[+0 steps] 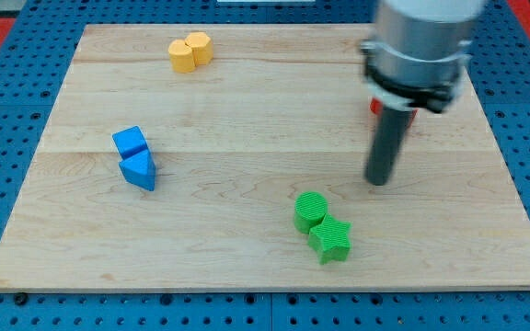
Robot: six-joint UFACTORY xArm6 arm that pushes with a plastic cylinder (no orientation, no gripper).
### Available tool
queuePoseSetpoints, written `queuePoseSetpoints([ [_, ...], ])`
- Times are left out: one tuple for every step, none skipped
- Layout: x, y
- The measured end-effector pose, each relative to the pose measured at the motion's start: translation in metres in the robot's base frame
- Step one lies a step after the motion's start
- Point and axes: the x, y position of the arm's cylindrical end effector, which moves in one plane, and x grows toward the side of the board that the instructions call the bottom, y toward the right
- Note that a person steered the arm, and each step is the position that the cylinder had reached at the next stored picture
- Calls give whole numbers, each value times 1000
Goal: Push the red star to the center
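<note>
A red block (409,116) shows only as small slivers behind my rod at the view's right; its shape cannot be made out. My tip (377,181) moves over the wooden board (247,110), just below and slightly left of the red block. The arm's grey body hides most of that block.
Two yellow blocks (190,51) touch each other at the view's top. A blue cube (130,141) and a blue triangular block (140,170) sit together at the left. A green cylinder (310,210) and a green star (330,239) touch at the bottom middle, left of and below my tip.
</note>
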Motion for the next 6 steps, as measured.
queuePoseSetpoints([
  [1,77],
  [-28,104],
  [-63,55],
  [-85,-4],
  [-86,-10],
  [-90,19],
])
